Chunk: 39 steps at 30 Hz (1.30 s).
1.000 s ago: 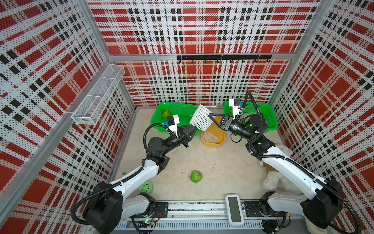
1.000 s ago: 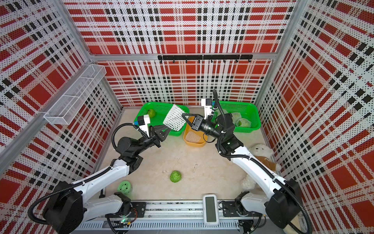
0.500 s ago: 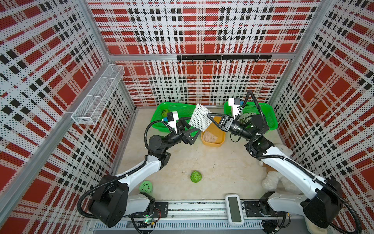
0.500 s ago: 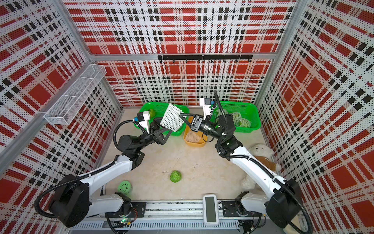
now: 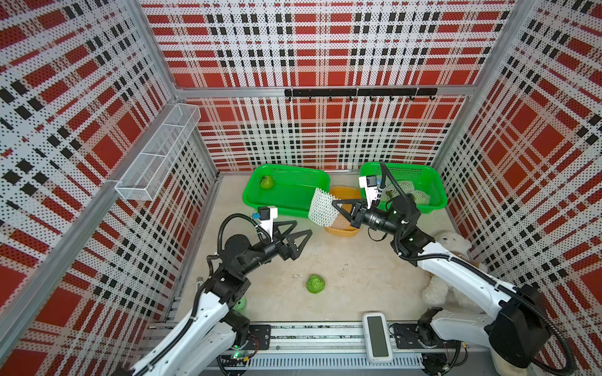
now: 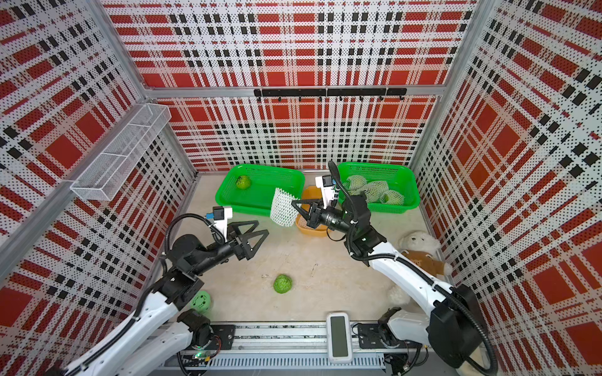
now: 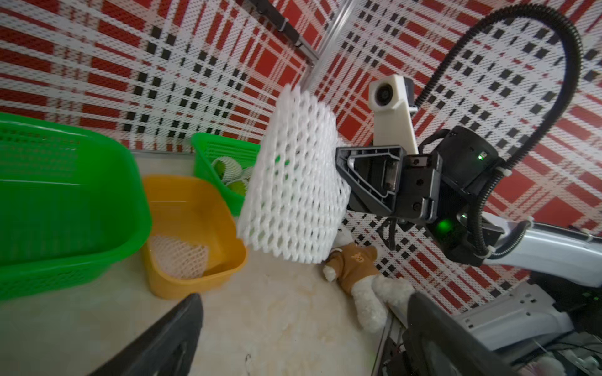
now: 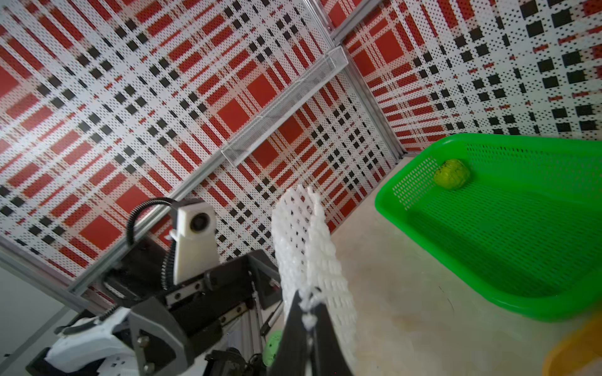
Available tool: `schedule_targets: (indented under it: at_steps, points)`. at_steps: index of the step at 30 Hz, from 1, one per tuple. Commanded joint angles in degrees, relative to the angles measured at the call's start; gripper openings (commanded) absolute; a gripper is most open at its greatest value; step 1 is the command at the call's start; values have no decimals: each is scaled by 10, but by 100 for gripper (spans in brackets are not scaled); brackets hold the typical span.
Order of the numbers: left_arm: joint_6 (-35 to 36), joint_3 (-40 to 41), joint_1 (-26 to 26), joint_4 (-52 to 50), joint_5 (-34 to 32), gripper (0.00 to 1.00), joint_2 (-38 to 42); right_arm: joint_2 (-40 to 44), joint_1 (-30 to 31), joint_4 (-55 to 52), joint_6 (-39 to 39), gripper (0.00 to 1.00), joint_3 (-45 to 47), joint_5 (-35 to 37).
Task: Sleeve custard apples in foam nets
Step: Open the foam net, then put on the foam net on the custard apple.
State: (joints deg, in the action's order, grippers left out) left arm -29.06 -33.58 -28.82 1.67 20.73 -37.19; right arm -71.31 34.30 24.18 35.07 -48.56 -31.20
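A white foam net [image 5: 322, 208] [image 6: 282, 208] hangs in the air over the floor, pinched at one edge by my shut right gripper [image 5: 334, 203] [image 8: 308, 312]. My left gripper [image 5: 303, 227] [image 7: 304, 296] stands wide open a short way in front of the net, apart from it and holding nothing. One bare custard apple [image 5: 315, 284] lies on the floor. Another [image 5: 266, 182] [image 8: 451, 174] rests in the left green basket [image 5: 286, 208]. Netted fruits [image 6: 371, 190] fill the right green basket [image 6: 408, 195]. One more foam net sits in the orange tub [image 7: 195, 280].
A white plush bear [image 6: 420, 250] lies by the right wall under my right arm. A small green holed ball [image 6: 201, 301] sits at the front left by my left arm's base. A white device [image 5: 377, 337] rests on the front rail. A wire shelf [image 5: 156, 156] hangs on the left wall.
My left gripper opened, let go of the foam net and drew back toward the front. The net now hangs from the right gripper alone, which moved slightly down.
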Motion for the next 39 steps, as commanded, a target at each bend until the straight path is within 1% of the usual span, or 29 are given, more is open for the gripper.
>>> schedule_targets:
  at_steps: [1,3,5,8,11,15,20,22,25,28,32,36,39]
  points:
    - [57,-57,-1,-263,-128,99,31,-1,23,49,-90,0,42,-8]
    - [71,-86,4,-325,-154,99,35,-7,49,65,-144,0,71,-3]
    - [87,-100,4,-355,-164,99,42,-13,79,83,-191,0,98,11]
    - [91,-99,4,-358,-165,99,65,-32,117,115,-237,0,130,21]
    - [83,-87,5,-349,-159,99,79,-56,144,155,-253,0,154,28]
    - [67,-79,5,-346,-159,99,74,-79,177,145,-289,0,171,52]
    - [52,-73,4,-326,-152,99,66,-94,189,165,-283,0,202,62]
    - [49,-71,5,-319,-151,99,63,-91,198,148,-294,0,210,77]
    - [48,-68,3,-310,-150,99,54,-97,198,142,-295,0,218,78]
    - [47,-63,-2,-304,-152,99,44,-102,199,160,-293,0,234,97]
    - [39,-42,-22,-282,-168,99,44,-103,206,161,-308,0,241,109]
    - [26,-7,-54,-247,-197,99,56,-125,241,144,-348,0,231,122]
    - [17,18,-74,-222,-213,99,65,-152,257,167,-345,0,229,144]
